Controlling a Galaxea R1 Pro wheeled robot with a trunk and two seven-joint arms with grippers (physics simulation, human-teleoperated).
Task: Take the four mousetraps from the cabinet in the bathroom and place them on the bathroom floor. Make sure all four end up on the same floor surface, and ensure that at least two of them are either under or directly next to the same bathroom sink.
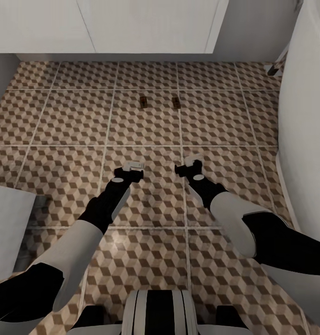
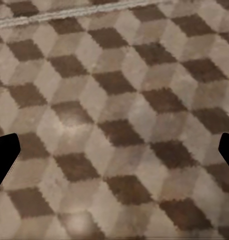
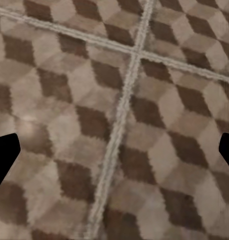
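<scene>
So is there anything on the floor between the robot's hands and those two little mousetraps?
Nothing visible. Only bare patterned bathroom floor lies between the left tool, the right tool and the two mousetraps ahead.

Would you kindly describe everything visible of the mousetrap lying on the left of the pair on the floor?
The left mousetrap is a small, flat, dark brown rectangle with a lighter patch; finer detail is too small to make out. It lies flat on the bathroom floor, lengthwise away from the robot, beside the second mousetrap but apart from it. Nothing touches it except the tile beneath.
</scene>
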